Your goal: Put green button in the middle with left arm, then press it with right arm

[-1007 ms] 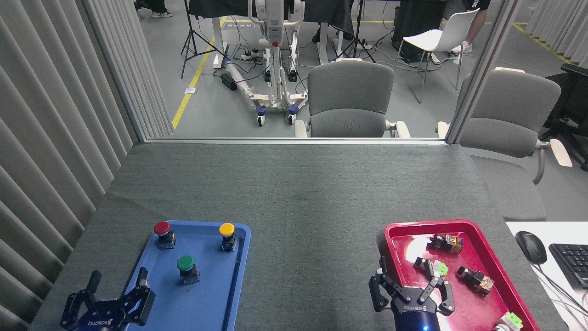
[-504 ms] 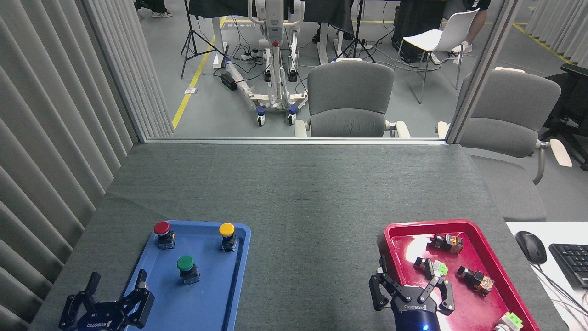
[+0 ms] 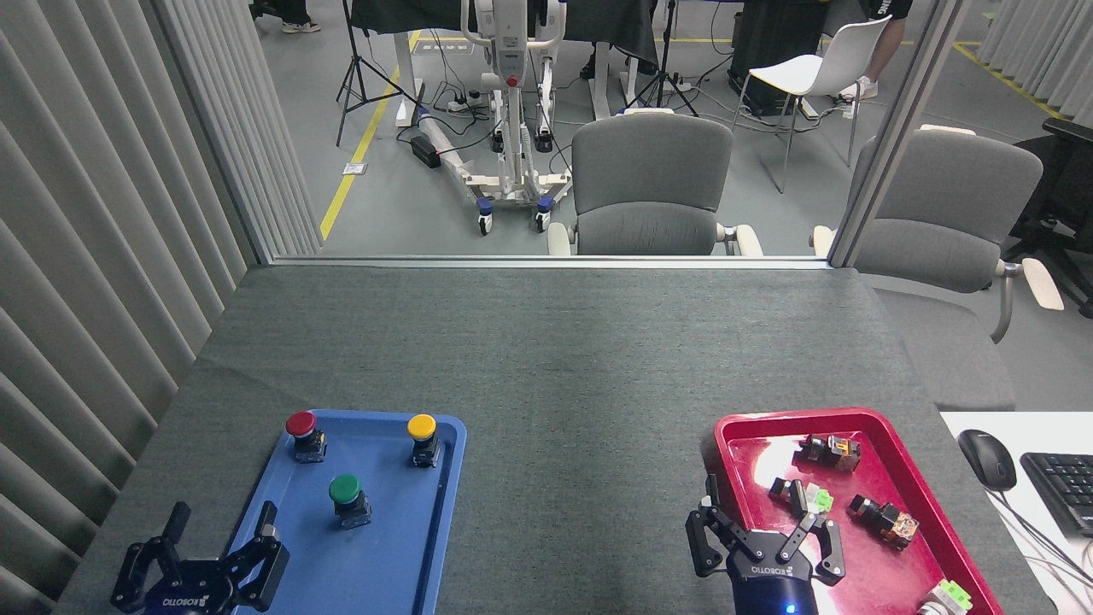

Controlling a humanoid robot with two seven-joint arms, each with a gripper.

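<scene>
The green button (image 3: 347, 498) stands upright in the blue tray (image 3: 401, 564), between and nearer than a red-capped button (image 3: 303, 435) and a yellow-capped button (image 3: 423, 438). My left gripper (image 3: 220, 528) sits at the tray's near left corner, open, fingers spread and empty, down and to the left of the green button. My right gripper (image 3: 764, 525) is open at the red tray's near left edge, holding nothing. The middle (image 3: 581, 444) of the dark grey table covering lies bare between the two trays.
The red tray (image 3: 926, 504) holds several small switch parts, some pale green, some orange. A mouse (image 3: 987, 458) and keyboard (image 3: 1063, 489) lie on a white surface at the right. Slatted panels line the left; grey chairs stand beyond the table's far edge.
The left gripper has shifted very slightly, dipping and then easing back up near the tray's corner. The right gripper and the buttons have not moved.
</scene>
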